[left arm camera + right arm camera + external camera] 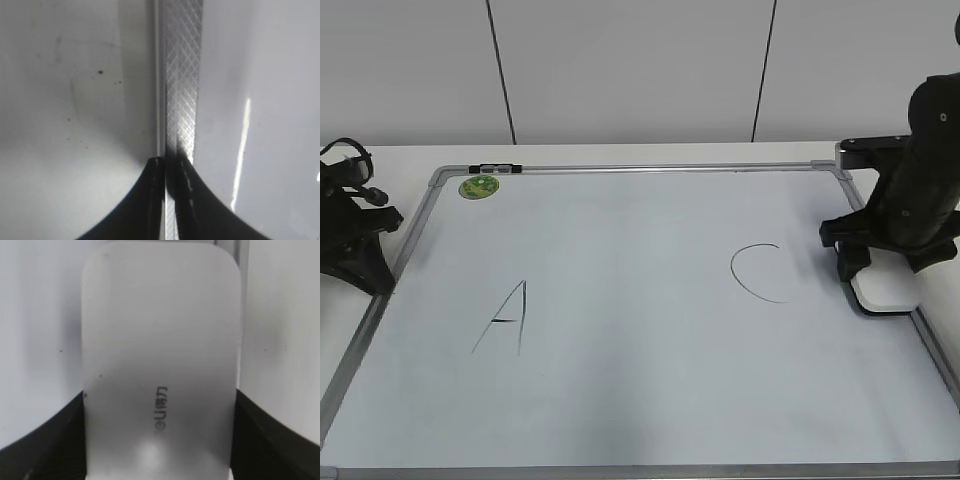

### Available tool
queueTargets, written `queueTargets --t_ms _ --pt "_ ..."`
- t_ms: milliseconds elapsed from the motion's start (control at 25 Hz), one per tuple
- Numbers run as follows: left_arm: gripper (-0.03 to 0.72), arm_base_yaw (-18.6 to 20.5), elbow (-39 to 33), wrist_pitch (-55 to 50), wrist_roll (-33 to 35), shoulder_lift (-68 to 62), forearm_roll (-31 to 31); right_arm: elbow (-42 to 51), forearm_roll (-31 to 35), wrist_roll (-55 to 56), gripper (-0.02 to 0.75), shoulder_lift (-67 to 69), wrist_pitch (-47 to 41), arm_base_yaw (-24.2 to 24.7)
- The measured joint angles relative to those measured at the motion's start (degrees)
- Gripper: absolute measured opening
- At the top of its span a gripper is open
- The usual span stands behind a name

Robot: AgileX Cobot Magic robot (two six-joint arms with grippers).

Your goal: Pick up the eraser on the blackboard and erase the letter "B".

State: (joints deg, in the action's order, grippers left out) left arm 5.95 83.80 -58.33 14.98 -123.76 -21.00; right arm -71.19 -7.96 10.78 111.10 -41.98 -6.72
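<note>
The blackboard (640, 240) is a white board in a silver frame lying flat on the table. It bears a slanted "A" (505, 318) and a curved "C" (760, 272). No letter "B" shows; the board between them is blank. The white eraser (885, 292) lies at the board's right edge. In the right wrist view the eraser (160, 340) fills the frame, grey print up. My right gripper (885, 268) (159, 440) has its fingers against both long sides of the eraser. My left gripper (378, 282) (170, 165) is shut and empty over the board's left frame rail (182, 75).
A round green sticker (478, 186) sits at the board's far left corner, next to a dark clip (495, 168) on the top rail. White table shows round the board, with a white panelled wall behind.
</note>
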Motion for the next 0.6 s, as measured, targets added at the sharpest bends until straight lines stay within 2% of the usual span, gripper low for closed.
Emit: queueTargets --t_ms 400,600 --pt "0.029 0.0 0.0 0.0 0.0 0.0 0.0 0.0 -0.4 0.0 0.527 1.1 0.1 0.0" --pt "0.029 0.0 0.0 0.0 0.0 0.0 0.0 0.0 -0.8 0.1 0.557 1.1 1.3 0.0"
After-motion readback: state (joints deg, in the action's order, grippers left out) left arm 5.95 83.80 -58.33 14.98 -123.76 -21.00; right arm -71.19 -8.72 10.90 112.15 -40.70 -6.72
